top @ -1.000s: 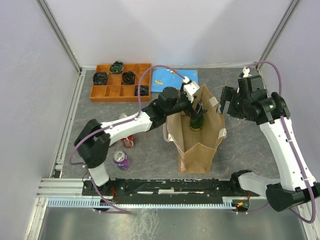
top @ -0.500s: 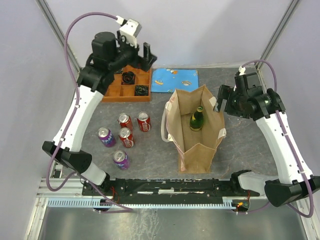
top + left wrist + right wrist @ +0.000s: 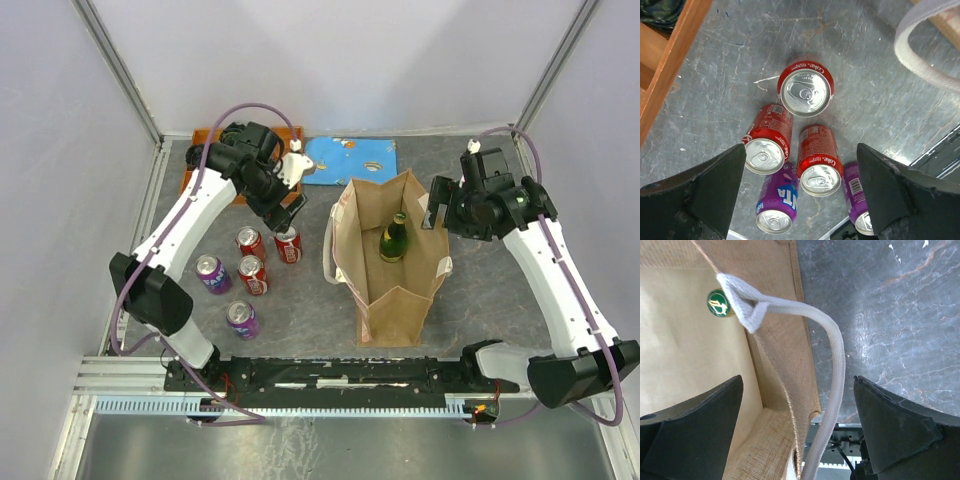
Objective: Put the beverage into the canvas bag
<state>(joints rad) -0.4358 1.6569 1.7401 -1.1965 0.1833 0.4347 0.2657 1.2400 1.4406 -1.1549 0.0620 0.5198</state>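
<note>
Hovering over the red can [image 3: 287, 244] nearest the bag [image 3: 395, 300], which stands mid-worktop holding a green bottle [image 3: 393, 238], the left hand [image 3: 288, 207] looks set for a pickup. Its camera shows fingers [image 3: 700, 195] spread above five cans [image 3: 819, 159]; next it must drop and close on one. The right hand [image 3: 795, 385] shows spread in its own camera, the bag's strap [image 3: 834, 357] between its fingers, ungripped.
</note>
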